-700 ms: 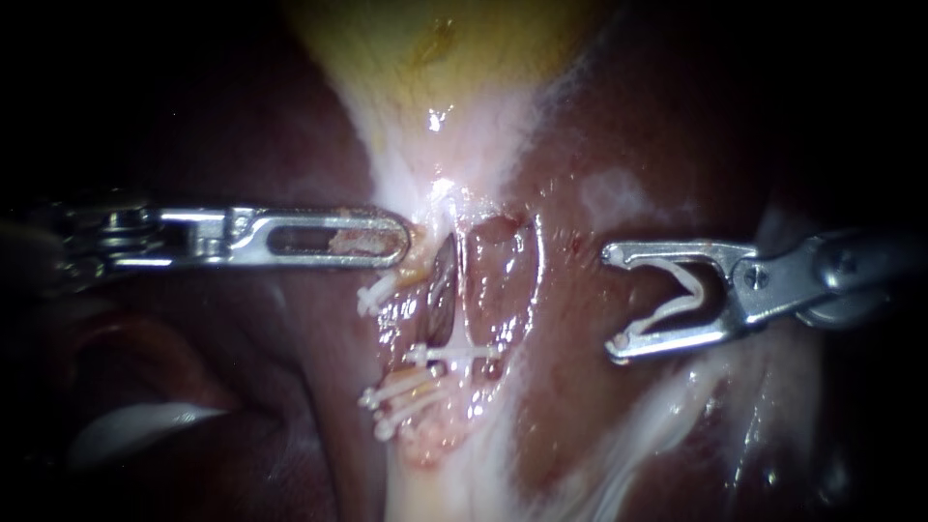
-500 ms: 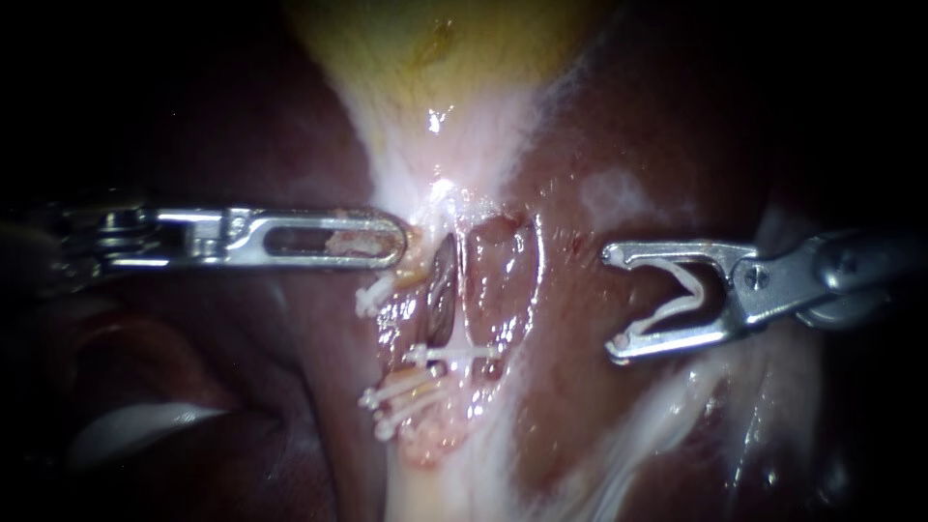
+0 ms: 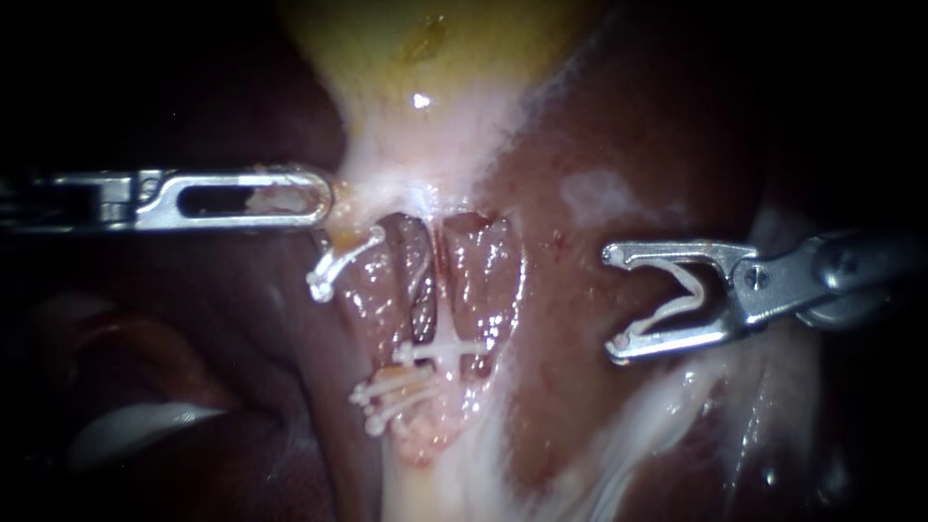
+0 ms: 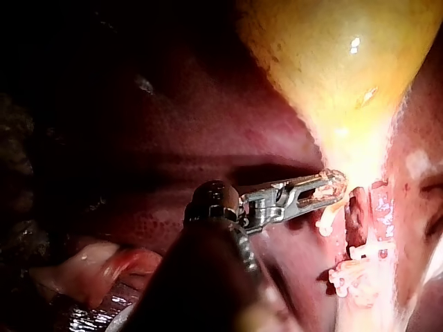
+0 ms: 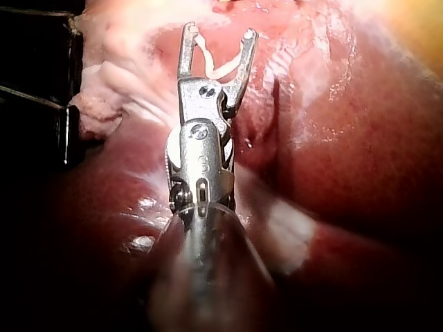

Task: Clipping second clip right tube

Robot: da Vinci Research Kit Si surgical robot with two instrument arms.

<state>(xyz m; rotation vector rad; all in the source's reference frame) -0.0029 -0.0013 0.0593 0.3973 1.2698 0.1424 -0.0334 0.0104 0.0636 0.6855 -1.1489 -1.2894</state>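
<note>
Approach: gripping gallbladder neck point(image 3: 391, 184) with left instrument point(image 3: 324, 198), carrying open clip point(image 3: 677, 295) in jaws of right instrument point(image 3: 611, 298); next, advance left to straddle right tube point(image 3: 434, 290).

A surgical work site seen up close: wet dark-red liver point(image 3: 599, 319) and a yellow gallbladder point(image 3: 435, 58) lit against darkness, white clips point(image 3: 440, 352) across thin tubes point(image 3: 434, 280), the left instrument point(image 3: 324, 198) and the right instrument point(image 3: 612, 302), slim and metal, the latter carrying an open clip point(image 3: 680, 293).
</note>
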